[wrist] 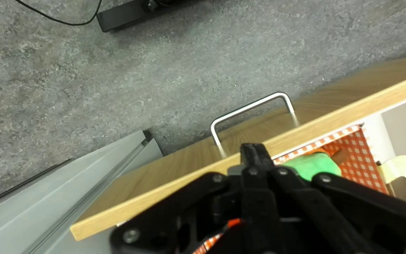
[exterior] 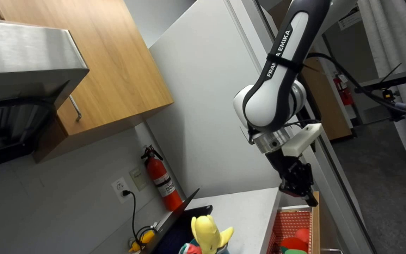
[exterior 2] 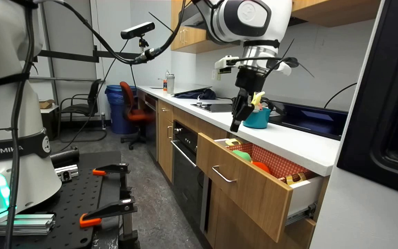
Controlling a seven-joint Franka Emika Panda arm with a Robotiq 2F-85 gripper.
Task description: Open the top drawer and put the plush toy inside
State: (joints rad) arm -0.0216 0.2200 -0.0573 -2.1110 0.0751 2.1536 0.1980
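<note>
Both my jaws are together, hanging over the front edge of the pulled-out top drawer [exterior 2: 254, 193], where I see a green item [exterior 2: 242, 155] and an orange-red item [exterior 2: 262, 167] against checked lining [exterior 2: 275, 159]. The yellow plush toy [exterior: 208, 233] pokes up from a teal pot [exterior 2: 256, 119] on the counter [exterior 2: 288, 141].

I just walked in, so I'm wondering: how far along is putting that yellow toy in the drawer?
Done: the top drawer stands open, its red-checked inside showing.
In hand: nothing held; the gripper looks shut and empty near the drawer.
Left: lifting the plush toy from the teal pot on the counter and putting it inside.
</note>
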